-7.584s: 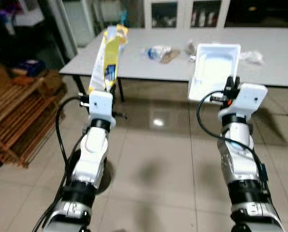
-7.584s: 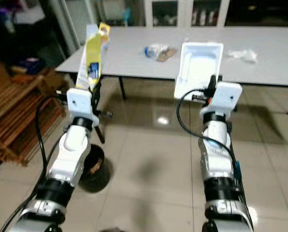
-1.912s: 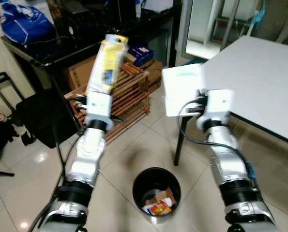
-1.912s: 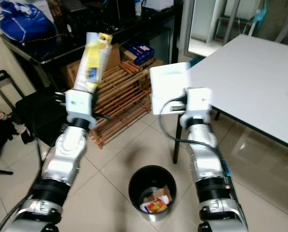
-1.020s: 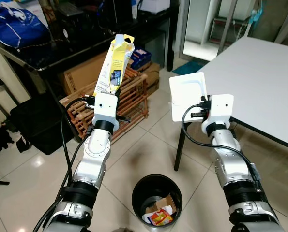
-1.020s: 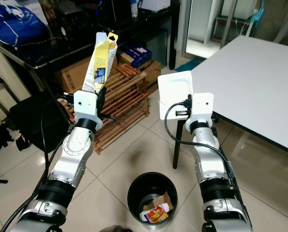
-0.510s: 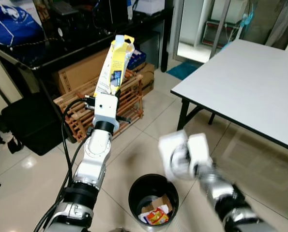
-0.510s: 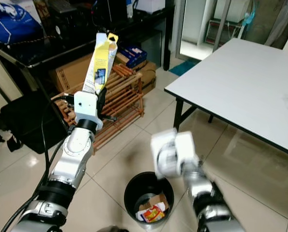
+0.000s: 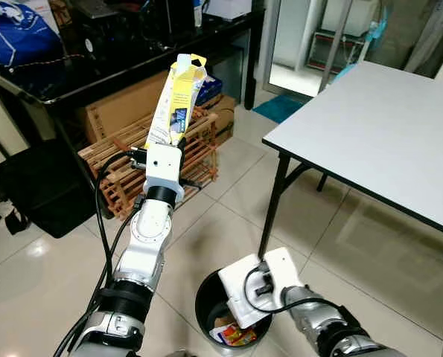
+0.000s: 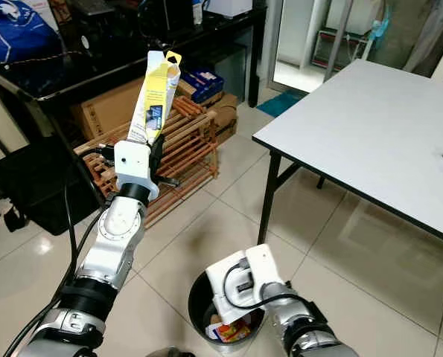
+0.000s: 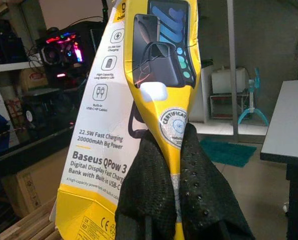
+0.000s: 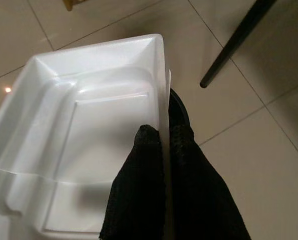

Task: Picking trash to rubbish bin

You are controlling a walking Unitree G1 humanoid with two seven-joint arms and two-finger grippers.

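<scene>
My left gripper (image 9: 181,135) is raised above table height and shut on a tall yellow-and-white power bank package (image 9: 178,97), which stands upright. In the left wrist view the black fingers (image 11: 204,180) pinch the package (image 11: 154,65) at its lower edge. My right gripper (image 9: 257,287) is low, shut on the rim of a white foam tray (image 9: 238,296). The tray tilts over the far rim of a round black rubbish bin (image 9: 205,299). In the right wrist view the tray (image 12: 88,125) hides most of the bin (image 12: 181,107).
Colourful scraps (image 9: 232,335) lie inside the bin. A grey table (image 9: 385,126) stands at the right, its black leg (image 9: 272,201) just behind the bin. A wooden rack (image 9: 120,160), cardboard boxes (image 9: 124,111) and a black bag (image 9: 35,186) line the left side.
My right arm has swung down from chest height, carrying the foam tray to the bin's mouth. The left arm and its package have stayed raised.
</scene>
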